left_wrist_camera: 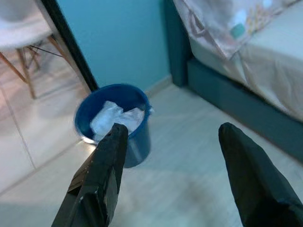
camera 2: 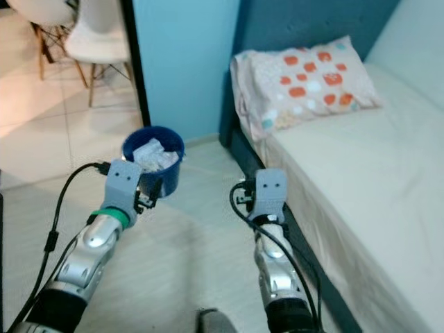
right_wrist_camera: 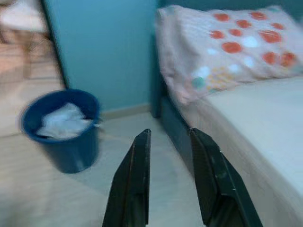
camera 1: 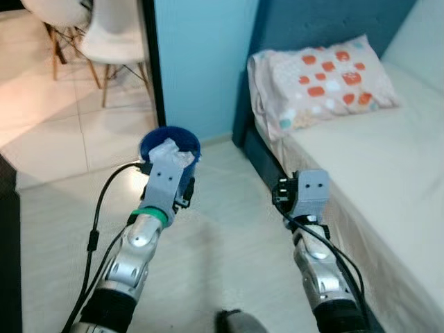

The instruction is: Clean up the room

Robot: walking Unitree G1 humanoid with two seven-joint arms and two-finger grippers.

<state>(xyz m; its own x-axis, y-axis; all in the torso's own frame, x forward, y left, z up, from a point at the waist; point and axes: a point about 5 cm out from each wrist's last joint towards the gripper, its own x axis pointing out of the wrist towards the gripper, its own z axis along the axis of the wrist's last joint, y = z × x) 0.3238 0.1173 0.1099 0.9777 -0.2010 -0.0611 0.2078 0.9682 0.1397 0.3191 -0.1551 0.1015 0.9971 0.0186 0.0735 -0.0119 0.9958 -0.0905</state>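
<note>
My left gripper (left_wrist_camera: pixel 173 156), fingers spread wide and empty, hovers just short of the blue bin (left_wrist_camera: pixel 118 120) holding crumpled paper (left_wrist_camera: pixel 113 118); my right gripper (right_wrist_camera: pixel 170 165), fingers slightly parted, beside the bed (camera 1: pixel 374 159).

Bin (camera 1: pixel 170 142) dark blue, white paper (camera 1: pixel 170 154) inside; wall (camera 1: pixel 201 62) light blue; pillow (camera 1: pixel 319 80) pale pink with orange, white and teal spots; bed (camera 1: pixel 374 166) cream; chairs (camera 1: pixel 104 35) white.
</note>
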